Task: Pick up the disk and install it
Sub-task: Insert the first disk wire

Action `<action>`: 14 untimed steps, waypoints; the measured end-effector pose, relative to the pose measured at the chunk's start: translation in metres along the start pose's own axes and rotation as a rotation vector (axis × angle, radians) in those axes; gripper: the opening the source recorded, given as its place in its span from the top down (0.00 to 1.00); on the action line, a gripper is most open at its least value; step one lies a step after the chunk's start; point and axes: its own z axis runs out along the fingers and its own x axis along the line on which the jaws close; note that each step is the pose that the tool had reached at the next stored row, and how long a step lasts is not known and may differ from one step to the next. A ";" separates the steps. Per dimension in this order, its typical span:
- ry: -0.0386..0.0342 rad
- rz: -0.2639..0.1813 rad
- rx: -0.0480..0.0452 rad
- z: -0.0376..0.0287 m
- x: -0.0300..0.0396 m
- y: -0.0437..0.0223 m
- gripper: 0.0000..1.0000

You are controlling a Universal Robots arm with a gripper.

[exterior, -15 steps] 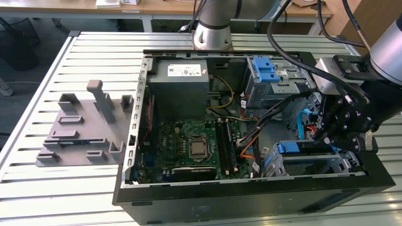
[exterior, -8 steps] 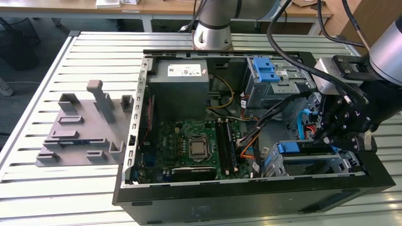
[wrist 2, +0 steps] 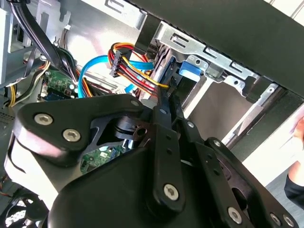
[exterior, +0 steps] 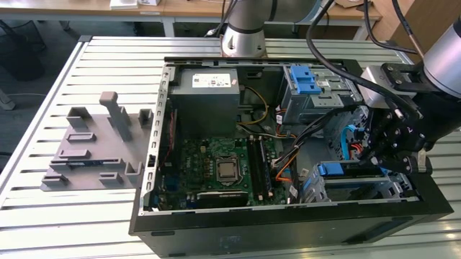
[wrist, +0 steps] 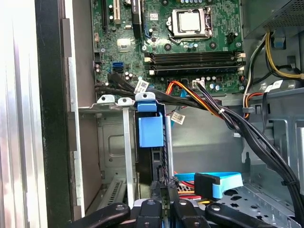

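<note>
The disk stands on edge in the drive bay at the case's front corner, and its blue carrier frame shows at the bay's mouth. My gripper hangs over that bay on the exterior view's right. In both wrist views its black fingers lie pressed together, with the gripper shut at the disk's near end. In the second wrist view the gripper points at the blue frame. I cannot tell whether the fingertips touch the disk.
The open computer case lies on a slatted table. Inside are a motherboard, a grey power supply and an upper cage with a blue latch. Cable bundles cross beside the bay. A grey fixture sits on the exterior view's left.
</note>
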 end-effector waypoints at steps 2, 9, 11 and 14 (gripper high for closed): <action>0.0004 0.000 -0.0016 0.0008 0.0000 -0.0005 0.84; 0.0011 0.001 -0.0061 0.0035 -0.0001 -0.0028 0.84; 0.0008 0.001 -0.0062 0.0037 0.0000 -0.0028 0.84; -0.0002 0.000 -0.0062 0.0033 -0.0001 -0.0028 0.83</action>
